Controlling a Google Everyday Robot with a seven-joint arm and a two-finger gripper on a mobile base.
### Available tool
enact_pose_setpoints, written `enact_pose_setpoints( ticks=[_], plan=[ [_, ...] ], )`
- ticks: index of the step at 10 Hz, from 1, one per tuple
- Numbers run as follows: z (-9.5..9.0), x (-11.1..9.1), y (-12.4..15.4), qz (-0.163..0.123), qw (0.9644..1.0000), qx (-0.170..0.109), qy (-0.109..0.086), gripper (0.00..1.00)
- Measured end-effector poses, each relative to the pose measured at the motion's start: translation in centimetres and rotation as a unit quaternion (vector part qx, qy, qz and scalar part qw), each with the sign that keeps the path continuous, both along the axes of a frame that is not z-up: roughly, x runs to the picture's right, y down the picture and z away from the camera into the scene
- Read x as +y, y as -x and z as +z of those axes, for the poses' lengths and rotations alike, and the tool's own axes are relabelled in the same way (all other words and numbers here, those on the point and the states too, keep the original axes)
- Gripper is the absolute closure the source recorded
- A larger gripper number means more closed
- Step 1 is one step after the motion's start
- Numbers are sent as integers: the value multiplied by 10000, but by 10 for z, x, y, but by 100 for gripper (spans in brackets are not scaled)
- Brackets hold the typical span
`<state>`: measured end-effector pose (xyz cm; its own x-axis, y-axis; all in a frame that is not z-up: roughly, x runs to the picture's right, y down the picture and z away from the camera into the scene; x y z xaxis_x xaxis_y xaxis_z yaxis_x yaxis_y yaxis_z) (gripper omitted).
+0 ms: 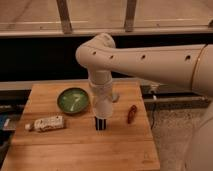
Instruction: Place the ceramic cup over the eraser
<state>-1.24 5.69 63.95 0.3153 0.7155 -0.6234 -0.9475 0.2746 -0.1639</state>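
Wooden table (75, 145): light butcher-block top, standing against a dark wall below a window rail.

Arm (150, 62): white, reaching in from the right, elbow bent above the middle of the table, forearm pointing straight down.

Tool (102, 111): at the lower end of the forearm, over the middle of the table, closed around the ceramic cup; its fingers cannot be made out apart from the cup.

Ceramic cup (101, 106): plain white, held mouth down in the tool, directly above the eraser and coming down over its top. Whether the rim touches the eraser cannot be told.

Eraser (101, 124): small black block with white stripes, upright on the table, only its lower part visible below the cup.

Green bowl (73, 100): round, on the table left of the cup, near it but apart.

Tube (47, 123): white with print, lying on its side near the left front of the table, in front of the bowl.

Reddish-brown object (131, 114): small, elongated, lying on the table right of the eraser, apart from it.
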Motion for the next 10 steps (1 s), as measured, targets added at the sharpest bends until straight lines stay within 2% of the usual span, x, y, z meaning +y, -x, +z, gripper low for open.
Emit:
enact_pose_setpoints(
  ticks=[6,10],
  plan=[
    [28,11,8,17,9998,-200,87,100],
    [49,34,7,127,9991,-318,246,100]
  ],
)
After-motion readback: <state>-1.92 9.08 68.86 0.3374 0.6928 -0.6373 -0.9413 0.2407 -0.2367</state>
